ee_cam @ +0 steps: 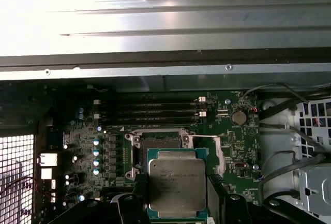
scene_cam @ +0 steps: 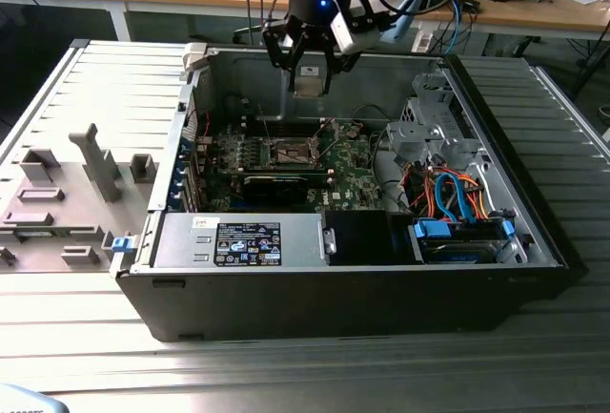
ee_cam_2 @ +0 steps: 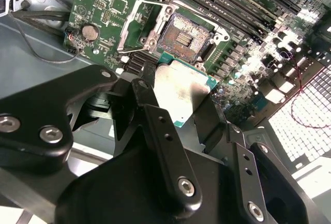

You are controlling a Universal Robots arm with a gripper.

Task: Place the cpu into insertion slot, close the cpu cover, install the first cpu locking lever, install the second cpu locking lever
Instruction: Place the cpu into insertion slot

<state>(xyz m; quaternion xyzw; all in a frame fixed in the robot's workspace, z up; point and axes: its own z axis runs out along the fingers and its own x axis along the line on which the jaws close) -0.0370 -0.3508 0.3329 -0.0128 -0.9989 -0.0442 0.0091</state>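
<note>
My gripper [scene_cam: 309, 72] hangs inside the open computer case, above the green board [scene_cam: 348, 170]. It is shut on the cpu [scene_cam: 308, 77], a flat square chip with a dull silver top. In both wrist views the cpu [ee_cam_2: 178, 87] [ee_cam: 177, 182] sits between the black fingers [ee_cam_2: 150, 110], held by two opposite edges. The insertion slot [ee_cam_2: 183, 36] [ee_cam: 158, 142] lies bare below the chip, a dark square with a brownish centre. The cpu cover [ee_cam_2: 128, 27] [ee_cam: 220, 157] is swung open beside the slot. The chip is well above the slot and not touching it.
Long black memory slots lie across the board in front of the slot [scene_cam: 294, 154]. Memory slots [ee_cam: 158, 113] run beside the slot. A drive cage [scene_cam: 434, 127] and orange and blue cables [scene_cam: 453, 198] fill the exterior view's right side of the case. A plate with grey holders lies on the exterior view's left.
</note>
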